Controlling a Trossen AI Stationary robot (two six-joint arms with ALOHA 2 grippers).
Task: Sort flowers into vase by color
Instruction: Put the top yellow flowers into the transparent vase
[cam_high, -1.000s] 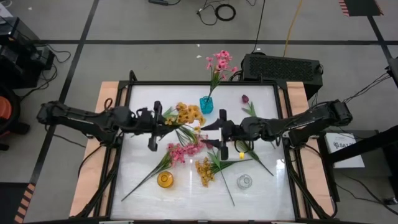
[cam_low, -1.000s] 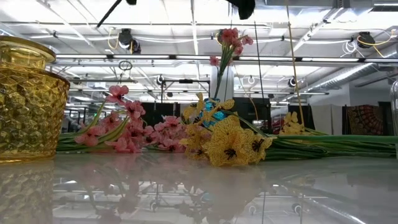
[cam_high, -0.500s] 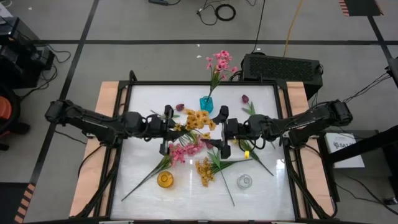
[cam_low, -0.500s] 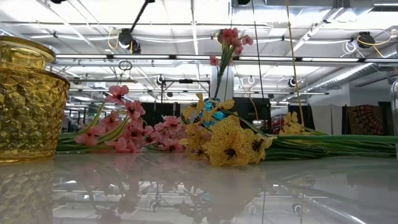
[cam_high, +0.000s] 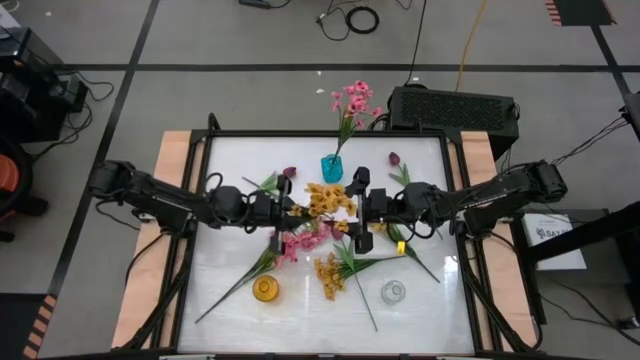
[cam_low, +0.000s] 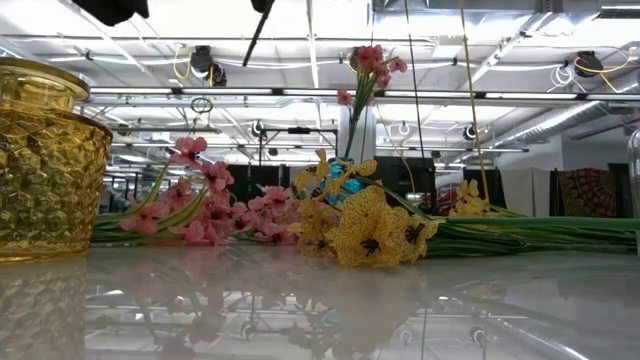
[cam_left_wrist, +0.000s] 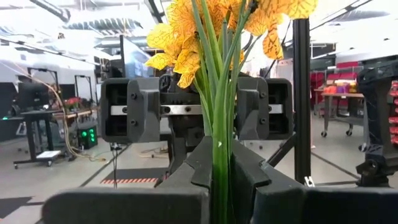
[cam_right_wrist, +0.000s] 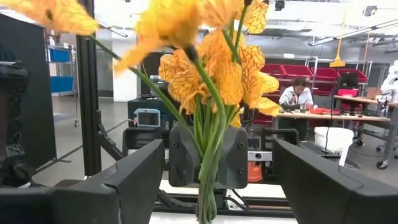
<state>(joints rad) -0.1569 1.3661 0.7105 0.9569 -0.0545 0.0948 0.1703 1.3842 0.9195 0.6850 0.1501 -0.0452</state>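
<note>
A yellow blossom spray (cam_high: 326, 198) hangs in the air at the table's middle, between my two grippers. My left gripper (cam_high: 292, 211) (cam_left_wrist: 219, 180) is shut on its green stems. My right gripper (cam_high: 349, 207) (cam_right_wrist: 217, 158) faces it from the right, open; its fingers stand on either side of the blossoms (cam_right_wrist: 211, 56) and touch nothing. Pink sprays (cam_high: 297, 241) (cam_low: 205, 205) and another yellow spray (cam_high: 329, 273) (cam_low: 370, 228) lie flat on the table. Purple tulip buds (cam_high: 393, 158) (cam_high: 289, 172) lie near the far edge. My left gripper pinches the bundle of green stems (cam_left_wrist: 219, 163) of the yellow spray between its two fingers, below the blossoms. It comes level from the table's left. The spray is lifted clear of the table, and its blossoms (cam_left_wrist: 205, 28) stick out past the fingertips toward the right gripper.
A blue vase (cam_high: 332, 168) with pink flowers stands at the far middle. A yellow glass vase (cam_high: 265, 290) (cam_low: 45, 165) and a clear vase (cam_high: 393, 292) stand near the front edge. Long stems (cam_high: 232, 288) trail across the white tabletop. A person sits in the room beyond.
My left gripper has carried the yellow spray toward the table's right, from left of centre up to my right gripper, so that the blossoms now sit between the right gripper's open fingers. The right arm has stayed nearly in place.
</note>
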